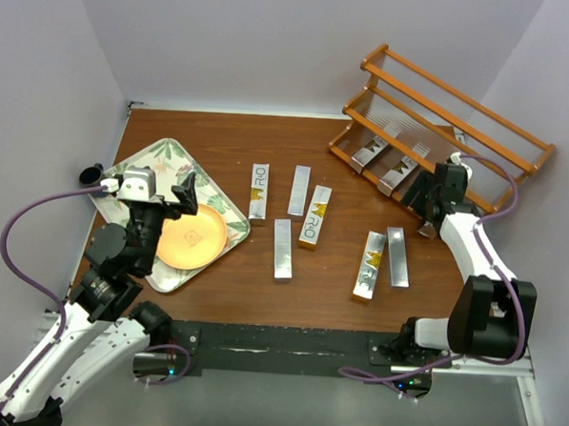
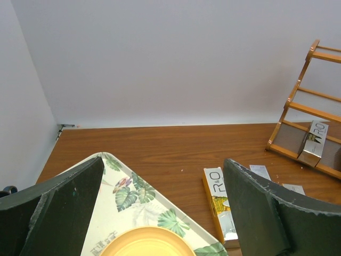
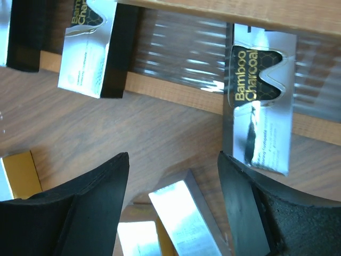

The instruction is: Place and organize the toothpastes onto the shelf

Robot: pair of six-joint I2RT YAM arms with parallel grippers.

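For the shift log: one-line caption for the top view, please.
Six toothpastes lie on the table; right gripper open at the shelf's bottom tier; left gripper open above the tray.

Six silver toothpastes [image 1: 282,248] lie flat on the table [image 1: 202,142]; three lean against the orange-brown shelf's [image 1: 462,96] lowest tier.

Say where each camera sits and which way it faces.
Top external: above and behind the bases, looking down on the table; both arms show, left gripper over the tray, right gripper at the shelf.
Left wrist: high above the tray, facing the far wall; both its fingers.
Right wrist: close at the shelf's bottom rail, on a carton; both its fingers.
Shared: all see the shelf.
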